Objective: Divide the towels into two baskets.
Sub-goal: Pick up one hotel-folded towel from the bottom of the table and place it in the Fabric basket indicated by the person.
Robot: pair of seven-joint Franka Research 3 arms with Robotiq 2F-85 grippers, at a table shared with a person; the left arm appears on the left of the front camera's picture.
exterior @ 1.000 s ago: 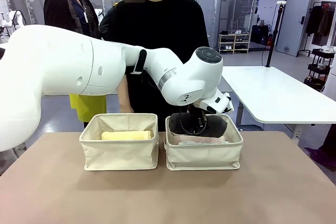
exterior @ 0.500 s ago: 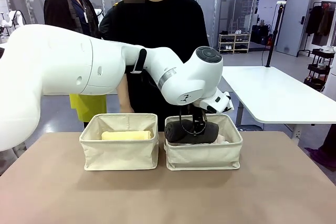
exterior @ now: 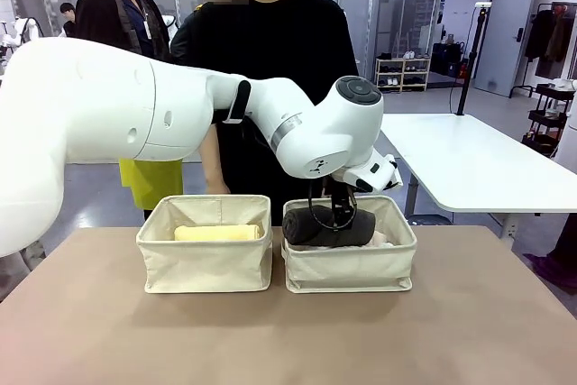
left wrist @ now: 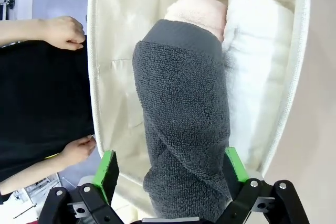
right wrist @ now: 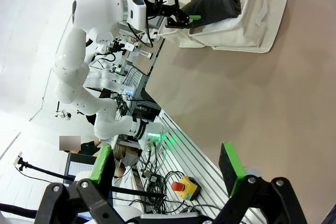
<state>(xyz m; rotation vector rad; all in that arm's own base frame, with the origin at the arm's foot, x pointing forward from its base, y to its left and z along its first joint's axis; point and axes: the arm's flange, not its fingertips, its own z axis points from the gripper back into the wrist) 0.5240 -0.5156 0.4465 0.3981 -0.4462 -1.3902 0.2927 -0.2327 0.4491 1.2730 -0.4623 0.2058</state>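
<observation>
In the front view we see the left arm reach from the left edge across the middle of the frame, its left gripper point(exterior: 335, 212) hanging over the right basket point(exterior: 351, 264) just right of centre. The dark grey towel point(exterior: 328, 227) lies in that basket, its top above the rim, with a sliver of paler towel beside it at the right. The left basket point(exterior: 206, 259), left of centre, holds the pale yellow towel point(exterior: 216, 233). Both baskets sit side by side on the brown table point(exterior: 288, 340), and a person in black point(exterior: 279, 51) stands behind them.

In the left wrist view the gripper's green pads point(left wrist: 107, 167) stand spread at the bottom, one on each side of the dark grey towel's near end; the left pad is clear of it, but we cannot quite tell whether the right pad touches it. The grey towel runs up the middle, lying over the pale pink towel point(left wrist: 197, 10) at the top centre, with the white towel point(left wrist: 257, 61) along its right. The person's hands point(left wrist: 64, 31) show at the left edge.

In the right wrist view the right gripper point(right wrist: 165, 163) at the bottom stands wide apart and empty above the table.
</observation>
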